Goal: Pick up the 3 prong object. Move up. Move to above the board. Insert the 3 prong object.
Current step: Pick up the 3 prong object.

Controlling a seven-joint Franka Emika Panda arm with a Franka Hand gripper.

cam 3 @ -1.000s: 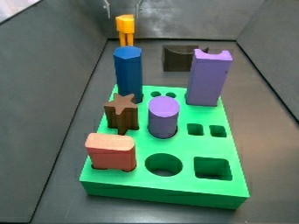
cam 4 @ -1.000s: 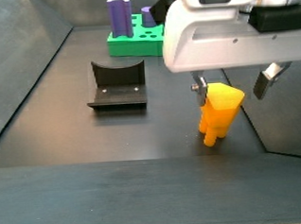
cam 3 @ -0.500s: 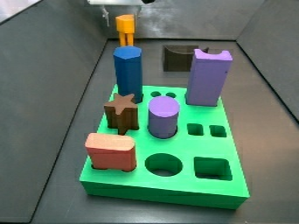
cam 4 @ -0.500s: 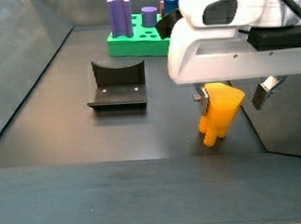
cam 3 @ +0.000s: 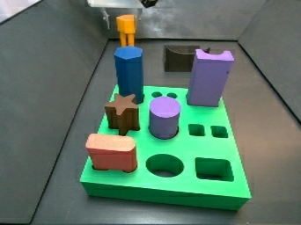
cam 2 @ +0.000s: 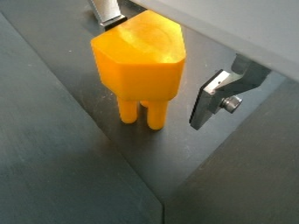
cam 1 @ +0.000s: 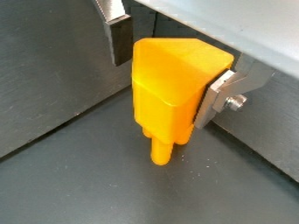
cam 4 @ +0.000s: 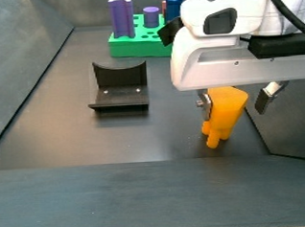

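— Where is the gripper (cam 1: 170, 66) in the wrist views?

— Around the 3 prong object (cam 1: 172, 84). In that wrist view one silver finger (cam 1: 222, 94) lies flat against the block's side, while the other finger (cam 1: 115, 35) stands a little off the opposite side. In a wrist view from another angle (cam 2: 163, 54) the block (cam 2: 140, 66) stands upright on its prongs on the dark floor, and there the nearer finger (cam 2: 218, 96) looks slightly apart from it. So the jaws are open wide enough to straddle the block, not clamped on it; whether one pad truly touches, I can't say for sure.

— And from the side?

— In a side view the gripper (cam 3: 121, 18) sits over the top of the block (cam 3: 126, 32), which stands behind the board (cam 3: 177, 167), beyond the blue prism (cam 3: 128, 76). In a side view from the opposite end, the gripper (cam 4: 231, 94) hangs over the block (cam 4: 224, 116), well away from the board (cam 4: 138, 39) and to the right of the fixture (cam 4: 117, 86).
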